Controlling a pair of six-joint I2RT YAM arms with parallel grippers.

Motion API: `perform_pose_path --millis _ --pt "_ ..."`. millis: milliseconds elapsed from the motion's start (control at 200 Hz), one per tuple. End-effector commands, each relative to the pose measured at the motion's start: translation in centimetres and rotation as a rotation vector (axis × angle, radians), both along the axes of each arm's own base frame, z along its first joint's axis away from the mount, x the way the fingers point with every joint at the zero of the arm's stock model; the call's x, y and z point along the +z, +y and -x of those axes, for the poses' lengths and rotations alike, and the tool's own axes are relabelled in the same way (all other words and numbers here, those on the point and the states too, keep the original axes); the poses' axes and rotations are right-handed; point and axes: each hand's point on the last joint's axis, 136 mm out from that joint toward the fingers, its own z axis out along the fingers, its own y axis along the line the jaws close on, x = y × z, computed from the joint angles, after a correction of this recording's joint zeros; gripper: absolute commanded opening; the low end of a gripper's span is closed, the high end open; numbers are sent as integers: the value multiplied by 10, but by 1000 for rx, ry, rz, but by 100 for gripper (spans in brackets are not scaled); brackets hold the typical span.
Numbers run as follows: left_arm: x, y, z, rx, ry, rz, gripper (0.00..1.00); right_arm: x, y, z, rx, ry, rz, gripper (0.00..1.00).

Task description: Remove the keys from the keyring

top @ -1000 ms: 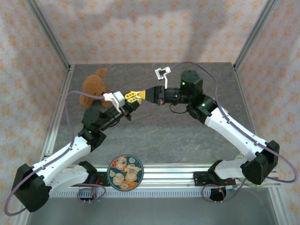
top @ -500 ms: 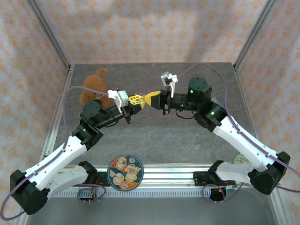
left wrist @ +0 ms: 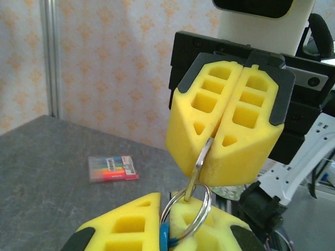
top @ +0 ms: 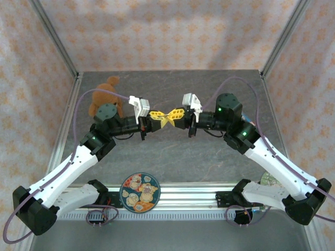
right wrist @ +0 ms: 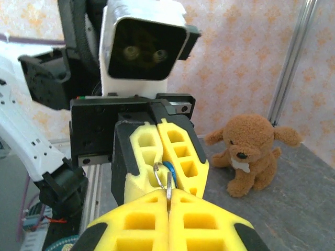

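Observation:
Both grippers meet tip to tip above the middle of the table. My left gripper (top: 156, 116) (left wrist: 166, 230) is shut on the silvery keyring (left wrist: 192, 210) (right wrist: 158, 174), with a blue piece (left wrist: 165, 235) (right wrist: 171, 169) pinched between its yellow fingers. A thin silvery key (left wrist: 201, 166) (right wrist: 169, 187) hangs through the ring. My right gripper (top: 176, 113) (right wrist: 168, 208) is shut on that key's other end. In the left wrist view the right gripper (left wrist: 213, 150) stands just above the ring. In the right wrist view the left gripper (right wrist: 163, 166) faces me.
A brown teddy bear (top: 104, 94) (right wrist: 250, 151) sits at the back left of the grey table (top: 209, 157). A round patterned plate (top: 140, 191) lies at the near edge between the arm bases. A pack of coloured highlighters (left wrist: 111, 168) lies on the table.
Both grippers have drifted slightly right and nearer, still joined at the ring and key. Both wrists have turned and the arms now lie level, facing each other.

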Motion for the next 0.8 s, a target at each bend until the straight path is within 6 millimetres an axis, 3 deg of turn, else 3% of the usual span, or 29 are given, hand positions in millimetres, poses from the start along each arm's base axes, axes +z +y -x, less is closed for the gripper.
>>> perform_pose_path --millis 0,190,796 --pt "22 31 -42 208 17 22 0 8 -14 45 152 -57 47 0" --pt "18 29 -45 202 31 -13 0 -12 -7 64 229 -75 188 0" --pt "8 21 -49 147 96 -87 0 -15 12 108 421 -86 264 0"
